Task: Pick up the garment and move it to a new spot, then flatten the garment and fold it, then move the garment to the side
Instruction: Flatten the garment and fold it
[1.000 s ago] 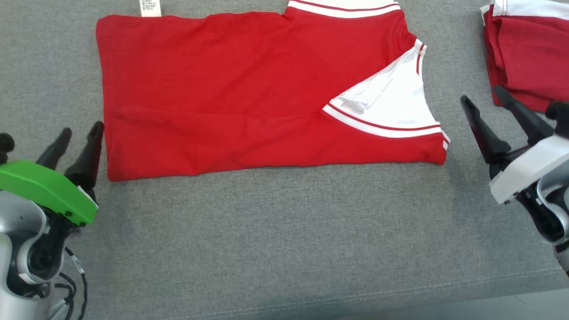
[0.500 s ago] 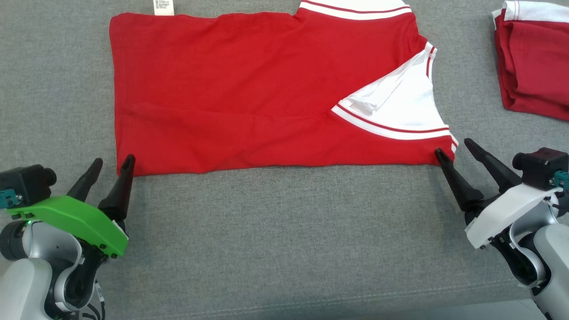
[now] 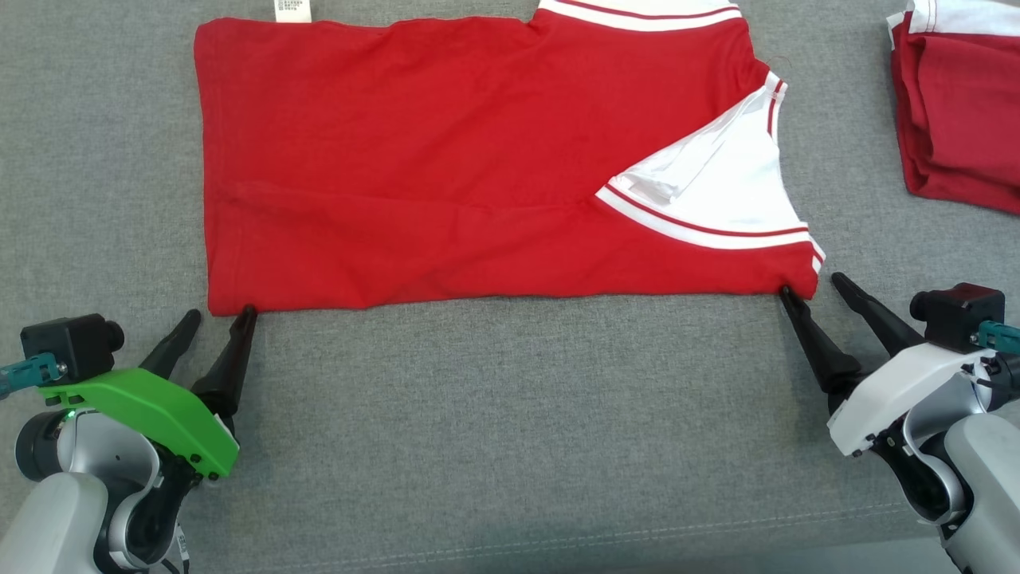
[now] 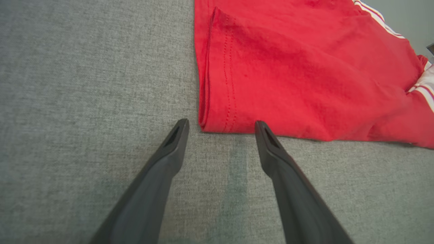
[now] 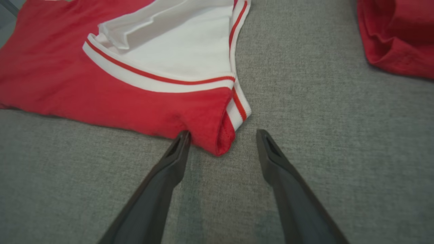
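Grey woven surface, coarse weave, with a stitched seam along its near edge. The red garment lies flat on the far half, folded into a long rectangle, with its white, red-striped collar toward the right and a white label at the far edge. Left gripper: fingers spread, nothing held, tips either side of the garment's near left corner. Right gripper: likewise wide and empty, with one tip at the hem by the near right corner. A second red garment lies folded well apart at far right. Past the surface there is a plain pale patch; cannot tell what it is.
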Available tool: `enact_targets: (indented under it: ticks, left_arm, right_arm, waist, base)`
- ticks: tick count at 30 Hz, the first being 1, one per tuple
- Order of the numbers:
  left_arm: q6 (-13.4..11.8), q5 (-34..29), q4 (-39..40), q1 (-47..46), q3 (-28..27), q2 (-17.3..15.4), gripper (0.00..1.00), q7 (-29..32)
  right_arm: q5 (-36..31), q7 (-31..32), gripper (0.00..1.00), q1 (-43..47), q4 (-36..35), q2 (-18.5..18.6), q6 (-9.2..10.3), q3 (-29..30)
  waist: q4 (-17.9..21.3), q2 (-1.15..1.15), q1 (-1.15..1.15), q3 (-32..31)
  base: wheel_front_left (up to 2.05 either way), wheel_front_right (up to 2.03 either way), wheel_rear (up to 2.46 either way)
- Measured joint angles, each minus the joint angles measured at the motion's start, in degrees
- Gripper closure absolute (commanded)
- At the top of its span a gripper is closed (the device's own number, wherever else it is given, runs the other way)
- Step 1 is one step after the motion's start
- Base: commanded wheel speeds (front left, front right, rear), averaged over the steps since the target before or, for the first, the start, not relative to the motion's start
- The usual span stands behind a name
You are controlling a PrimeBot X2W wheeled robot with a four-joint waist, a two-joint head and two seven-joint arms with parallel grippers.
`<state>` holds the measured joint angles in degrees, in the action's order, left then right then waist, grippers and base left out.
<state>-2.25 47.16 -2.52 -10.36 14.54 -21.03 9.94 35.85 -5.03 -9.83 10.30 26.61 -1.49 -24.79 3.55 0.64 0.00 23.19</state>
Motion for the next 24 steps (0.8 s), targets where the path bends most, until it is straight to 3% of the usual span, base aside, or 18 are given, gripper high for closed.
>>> enact_targets:
  ticks: [24]
  left_arm:
    - [1.3, 0.1, -4.3, -3.0, 0.3, 0.1, 0.00, 0.2]
  right_arm:
    - [-0.1, -0.5, 0.00, -3.1, 3.4, -1.6, -1.54, -1.7]
  waist:
    - [0.0, 0.00, 0.00, 0.4]
  base:
    - [0.00, 0.00, 0.00]
